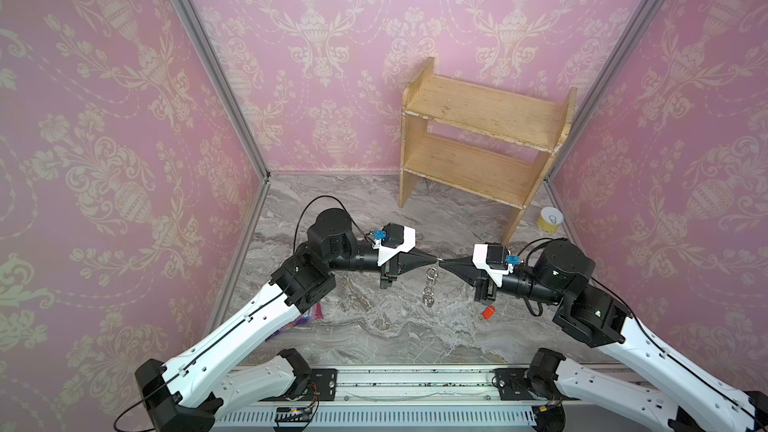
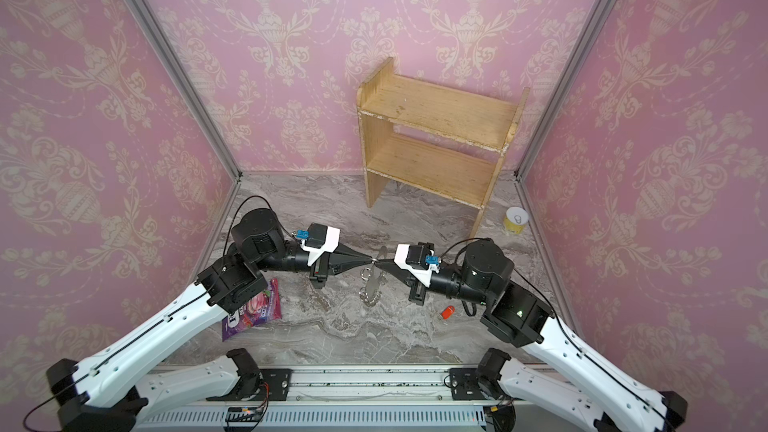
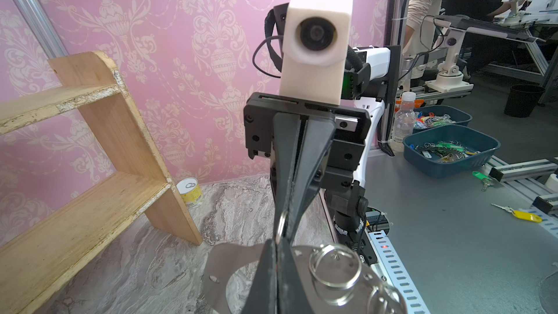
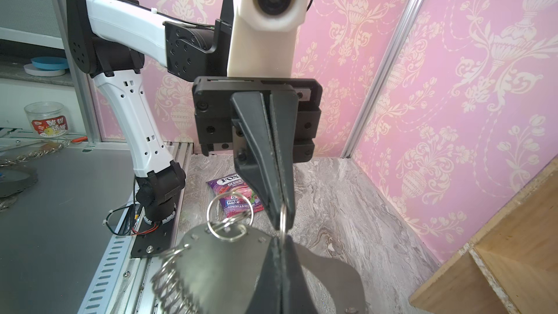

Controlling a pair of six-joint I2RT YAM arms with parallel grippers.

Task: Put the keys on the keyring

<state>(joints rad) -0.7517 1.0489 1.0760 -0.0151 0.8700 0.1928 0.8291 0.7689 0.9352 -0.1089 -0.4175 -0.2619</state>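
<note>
A crumpled purple foil snack packet (image 2: pixel 253 310) lies on the grey marble-patterned floor (image 1: pixel 374 334), under the forearm behind the left gripper (image 1: pixel 433 260). That gripper reaches in level above the floor. Its black tapered fingers are pressed together, pinching a small silver split ring (image 4: pixel 283 217). The ring belongs to the keyring (image 4: pixel 217 264), a flat curved grey metal band edged with silver rings. The band hangs down from the pinched ring, directly beneath the two sets of fingertips and clear of the floor. More of its rings dangle lower.

The right gripper (image 1: pixel 446 262) comes in from the opposite side, tip to tip with the left one. Its fingers are likewise closed tight on the same split ring.

The tiny silver key with its oblong red-orange plastic tag (image 1: pixel 488 312) lies on the floor below the right gripper's wrist body, apart from the keyring and held by neither gripper.

Beyond the right gripper stands a two-tier pale wooden shelf (image 1: pixel 478 139). A small yellow can (image 1: pixel 550 220) sits just beside its far leg.
</note>
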